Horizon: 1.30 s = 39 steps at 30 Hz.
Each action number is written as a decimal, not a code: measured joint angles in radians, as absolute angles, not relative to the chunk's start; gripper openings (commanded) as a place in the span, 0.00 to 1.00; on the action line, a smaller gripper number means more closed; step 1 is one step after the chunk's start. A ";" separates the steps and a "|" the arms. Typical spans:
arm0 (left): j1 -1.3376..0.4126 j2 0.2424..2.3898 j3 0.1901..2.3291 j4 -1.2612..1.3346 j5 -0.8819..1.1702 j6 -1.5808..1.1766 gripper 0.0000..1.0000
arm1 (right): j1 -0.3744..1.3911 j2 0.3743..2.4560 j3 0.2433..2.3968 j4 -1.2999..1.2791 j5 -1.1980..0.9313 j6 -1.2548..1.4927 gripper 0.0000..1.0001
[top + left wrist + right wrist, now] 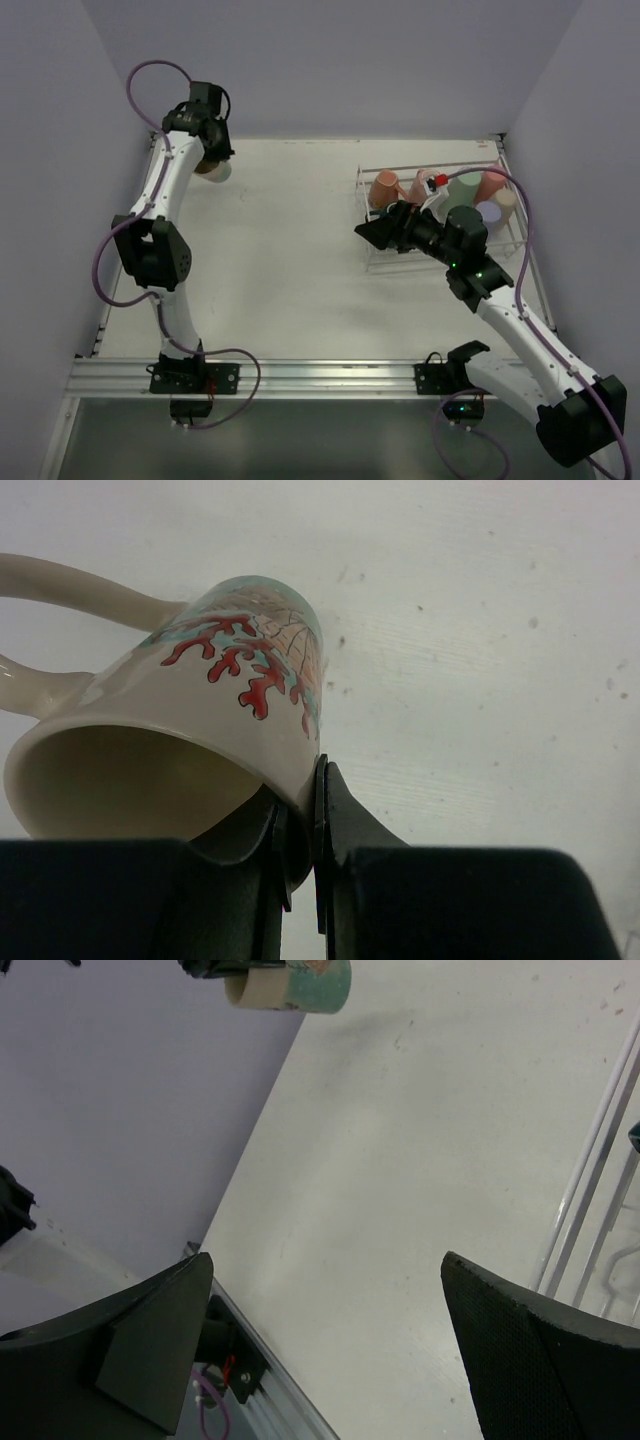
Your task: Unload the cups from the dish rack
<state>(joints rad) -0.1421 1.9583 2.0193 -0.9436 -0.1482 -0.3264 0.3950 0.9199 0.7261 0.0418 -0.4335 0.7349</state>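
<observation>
Cream mug (200, 710) with red coral print, just one, is pinched by its rim in my left gripper (300, 790). My right gripper (330, 1340), spread wide, hovers at the dish rack's (420, 268) left end, with at least five cups (385, 187) beside it.

Counting as I go. One dish rack (385, 262), on the right side of the one table (300, 220).

In the rack I make it six cups:
- one salmon mug (385, 187)
- one pink cup (421, 184)
- one green tumbler (465, 192)
- one coral cup (494, 181)
- one lavender cup (488, 212)
- one cream cup (508, 201)

My right arm (520, 320) covers part of the rack, so six is only what shows. One more is held outside it, a cream mug with red coral print (220, 690), with one handle. That's seven cups in all.

Two arms, counting the left arm (165, 200). Two grippers: left gripper (300, 780) and right gripper (327, 1260).
</observation>
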 measured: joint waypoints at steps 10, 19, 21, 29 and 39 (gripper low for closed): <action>-0.025 2.097 2.093 -1.015 -0.214 -0.294 0.00 | 0.438 0.905 0.698 0.027 -0.419 0.691 0.99; 0.003 2.184 2.107 -1.016 -0.221 -0.274 0.00 | 0.476 0.939 0.697 0.033 -0.410 0.676 0.99; 0.002 2.202 2.108 -1.014 -0.226 -0.266 0.00 | 0.477 0.941 0.696 0.033 -0.406 0.672 0.99; -0.002 2.217 2.119 -1.007 -0.296 -0.229 0.40 | 0.477 0.942 0.695 0.034 -0.382 0.661 0.99; -0.002 2.216 2.131 -0.964 -0.355 -0.205 0.62 | 0.478 0.941 0.695 0.029 -0.337 0.642 0.99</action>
